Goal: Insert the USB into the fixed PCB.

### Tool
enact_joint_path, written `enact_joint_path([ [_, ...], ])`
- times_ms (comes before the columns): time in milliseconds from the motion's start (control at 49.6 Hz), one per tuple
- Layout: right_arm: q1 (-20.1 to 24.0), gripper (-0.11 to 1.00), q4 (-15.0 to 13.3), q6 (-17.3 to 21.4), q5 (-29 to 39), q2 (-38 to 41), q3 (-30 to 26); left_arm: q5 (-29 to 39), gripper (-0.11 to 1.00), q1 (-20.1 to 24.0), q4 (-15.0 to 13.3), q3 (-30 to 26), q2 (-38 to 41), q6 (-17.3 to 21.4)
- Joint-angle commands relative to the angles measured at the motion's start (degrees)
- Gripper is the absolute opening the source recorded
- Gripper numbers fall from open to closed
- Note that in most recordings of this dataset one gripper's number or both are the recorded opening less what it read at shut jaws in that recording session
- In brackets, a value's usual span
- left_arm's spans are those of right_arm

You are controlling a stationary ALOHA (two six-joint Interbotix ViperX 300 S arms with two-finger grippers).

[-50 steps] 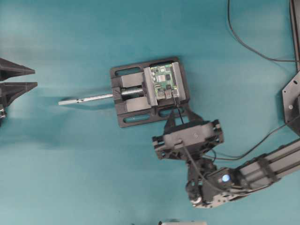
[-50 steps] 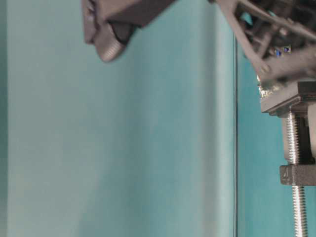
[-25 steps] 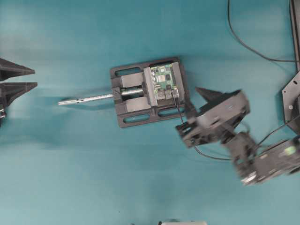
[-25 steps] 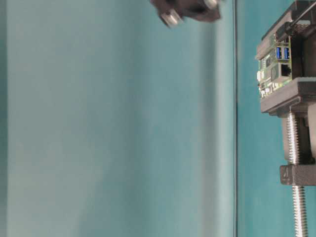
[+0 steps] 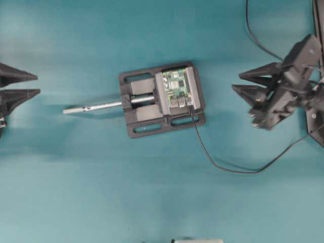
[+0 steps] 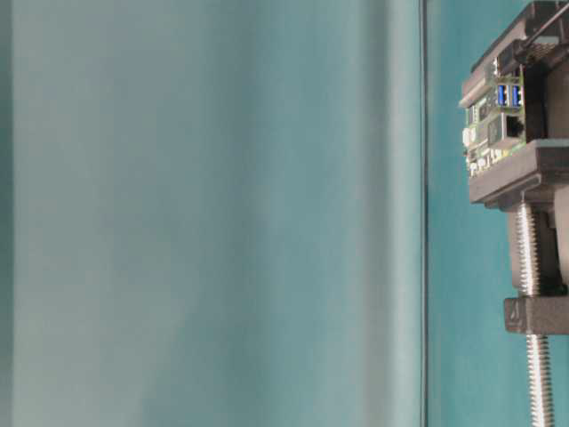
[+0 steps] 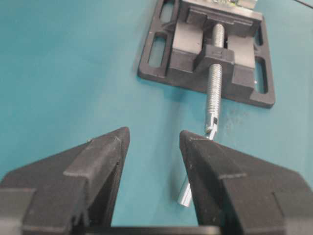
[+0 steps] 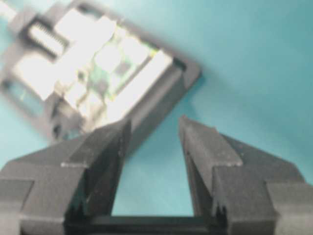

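With both grippers empty and fingers spread, the USB (image 5: 190, 105) sits at the fixed PCB (image 5: 176, 87), well ahead of the right gripper (image 5: 244, 82). Judged light and rigid; grasp its black body, not the limp cable (image 5: 223, 166).

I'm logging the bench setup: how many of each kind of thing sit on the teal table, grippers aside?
Green PCB: 1
Black vise with its silver screw rod: 1
USB on its thin black cable: 1
Separate black cable at the top right: 1
Total: 4
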Motion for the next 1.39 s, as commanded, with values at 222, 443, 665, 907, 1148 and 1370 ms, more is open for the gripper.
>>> enact_joint_path([
  [222, -7.0, 0.43, -13.2, -1.4, 10.1, -21.4, 12.7, -0.4, 0.62, 0.1, 0.2, -0.6, 0.7, -0.6],
  [443, -7.2, 0.26, -13.2, -1.3, 16.3, -29.9, 17.1, -0.4, 0.62, 0.1, 0.3, -0.6, 0.7, -0.6],
  [665, -7.2, 0.11, -13.2, -1.9, 20.5, -30.2, 18.8, -0.4, 0.62, 0.1, 0.2, -0.6, 0.7, -0.6],
  [907, -7.3, 0.09, -13.2, -2.0, 15.6, -30.2, 20.1, -0.4, 0.62, 0.1, 0.2, -0.6, 0.7, -0.6],
  [1148, -7.3, 0.09, -13.2, -1.6, 16.4, -30.2, 20.7, -0.4, 0.62, 0.1, 0.3, -0.6, 0.7, -0.6],
  [1370, -7.2, 0.09, -13.2, -1.6, 26.5, -30.2, 21.2, -0.4, 0.62, 0.1, 0.2, -0.6, 0.6, -0.6],
])
